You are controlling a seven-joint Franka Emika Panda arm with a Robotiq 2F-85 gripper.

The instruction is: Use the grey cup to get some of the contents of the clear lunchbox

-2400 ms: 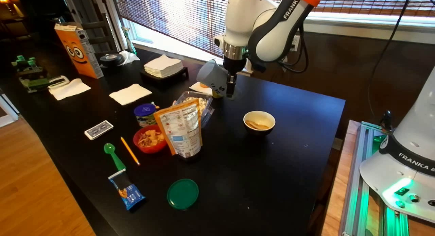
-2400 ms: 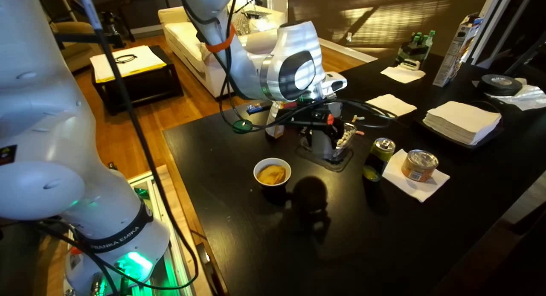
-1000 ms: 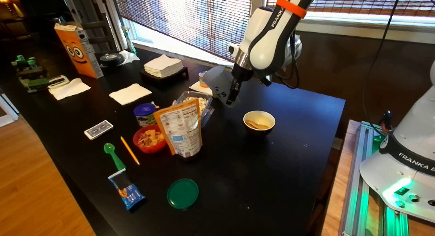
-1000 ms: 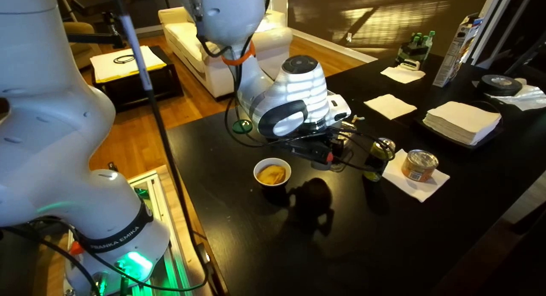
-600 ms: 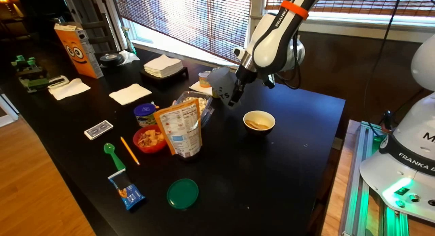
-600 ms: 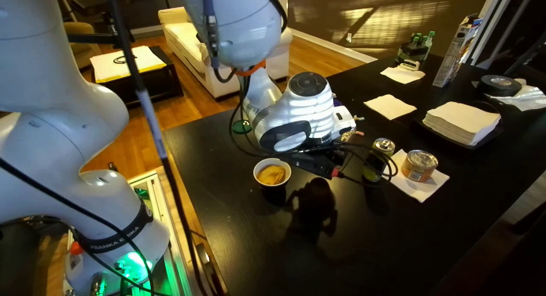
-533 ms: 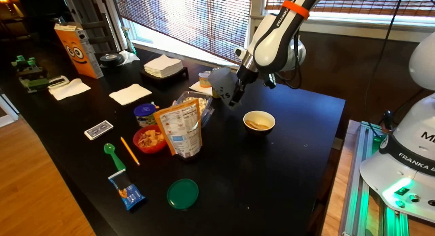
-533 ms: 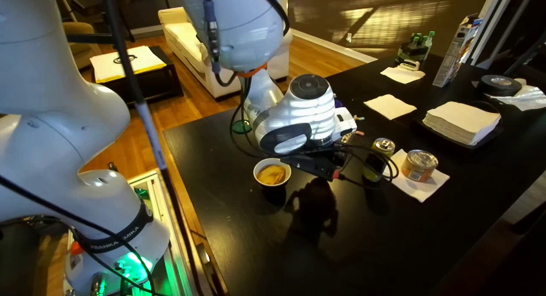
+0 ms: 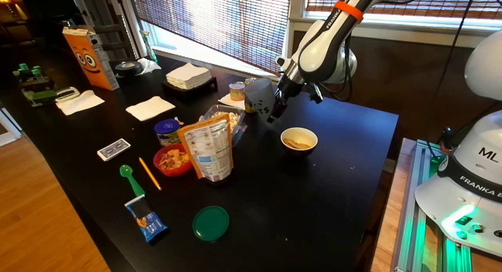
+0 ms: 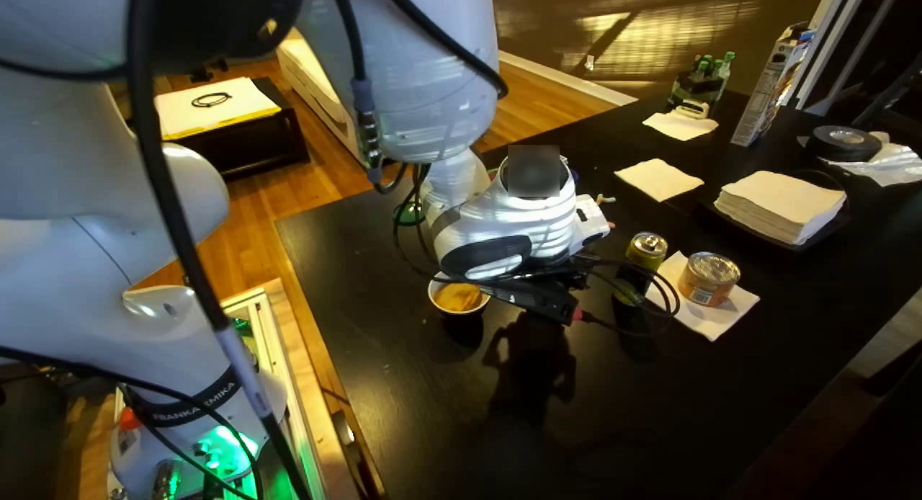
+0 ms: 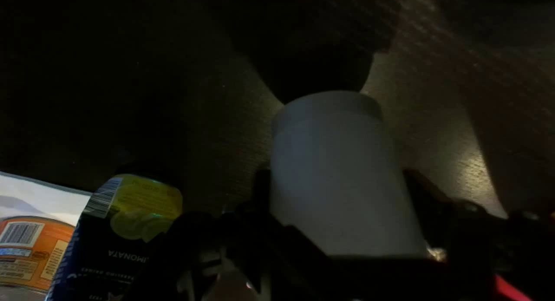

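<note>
Within the gripper [image 11: 337, 181] itself sits the grey cup [image 9: 259, 95], clamped by its side wall with a jaw at either flank, and tilted rather than upright. It should handle as light plastic — thin enough to bow under a hard squeeze, unlikely to crack — and its smooth, slightly tapered wall could creep or swivel once loaded, so mid-wall seems the place to hold it, firmly but short of crushing. Its inside is hidden, so I can't tell whether it holds anything. Near the gripper, past the cup in an exterior view, lies the clear lunchbox [image 9: 240, 129], with pale pieces [image 9: 232, 119] showing in it; its thin walls look light as well, and a cup pushed against them might send it skidding. The small bowl [image 9: 306, 136] is near too, lower down and to the gripper's other side in an exterior view. Beside the cup in the wrist view shows the drink can [image 11: 115, 231], with the orange can [image 11: 30, 249] a little farther from the gripper. Farther off again stands the snack bag [image 9: 208, 150], partly hiding the lunchbox and probably soft and easily tipped.
</note>
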